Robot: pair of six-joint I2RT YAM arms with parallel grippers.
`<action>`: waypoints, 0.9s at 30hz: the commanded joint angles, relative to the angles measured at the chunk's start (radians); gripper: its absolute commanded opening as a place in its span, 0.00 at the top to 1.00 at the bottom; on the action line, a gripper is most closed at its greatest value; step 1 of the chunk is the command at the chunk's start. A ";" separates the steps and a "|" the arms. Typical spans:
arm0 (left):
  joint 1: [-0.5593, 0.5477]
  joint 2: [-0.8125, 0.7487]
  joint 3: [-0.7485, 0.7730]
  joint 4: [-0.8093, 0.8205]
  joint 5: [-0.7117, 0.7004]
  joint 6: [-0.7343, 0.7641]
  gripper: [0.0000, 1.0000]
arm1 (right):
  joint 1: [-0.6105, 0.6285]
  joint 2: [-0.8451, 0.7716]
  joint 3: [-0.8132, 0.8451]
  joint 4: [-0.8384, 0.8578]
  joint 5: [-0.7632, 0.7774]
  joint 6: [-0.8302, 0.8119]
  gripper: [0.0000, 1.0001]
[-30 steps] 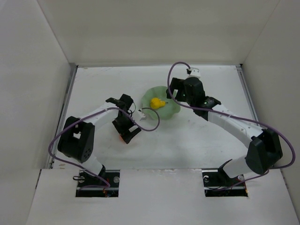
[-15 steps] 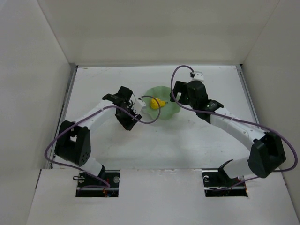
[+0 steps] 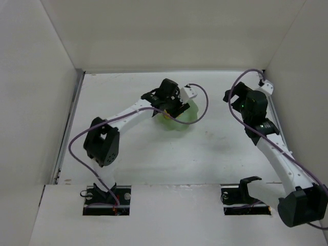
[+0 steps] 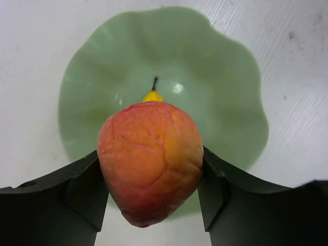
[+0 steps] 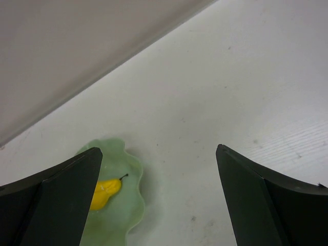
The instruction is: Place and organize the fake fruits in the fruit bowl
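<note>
My left gripper (image 4: 150,177) is shut on the orange-red peach (image 4: 150,159), its fingers (image 4: 84,192) pressing both sides. It holds the peach above the near part of the mint-green fruit bowl (image 4: 82,77). The yellow pear (image 4: 152,96) lies in the bowl's middle, mostly hidden behind the peach, with its dark stem showing. In the top view the left gripper (image 3: 171,105) covers the bowl (image 3: 188,117). My right gripper (image 5: 159,154) stands open and empty, well to the right of the bowl (image 5: 132,177) and the pear (image 5: 105,192).
White walls enclose the table on three sides; the back wall (image 5: 77,51) runs close behind the bowl. The right arm (image 3: 266,138) stretches along the table's right side. A purple cable (image 3: 200,110) loops over the bowl's right edge.
The left gripper shut on the peach at the table's left and carried it right, over the bowl. The right arm pulled away from the bowl to the right.
</note>
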 commanded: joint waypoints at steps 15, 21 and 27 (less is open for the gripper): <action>-0.023 0.024 0.145 0.127 -0.014 -0.106 0.00 | -0.101 -0.166 -0.057 -0.066 0.003 -0.032 0.00; 0.161 -0.127 0.070 0.036 -0.187 -0.159 0.00 | -0.106 -0.131 -0.061 -0.031 -0.028 -0.039 0.00; 0.472 -0.277 -0.189 0.164 -0.324 -0.231 0.00 | -0.245 -0.027 -0.127 0.019 -0.195 -0.053 0.00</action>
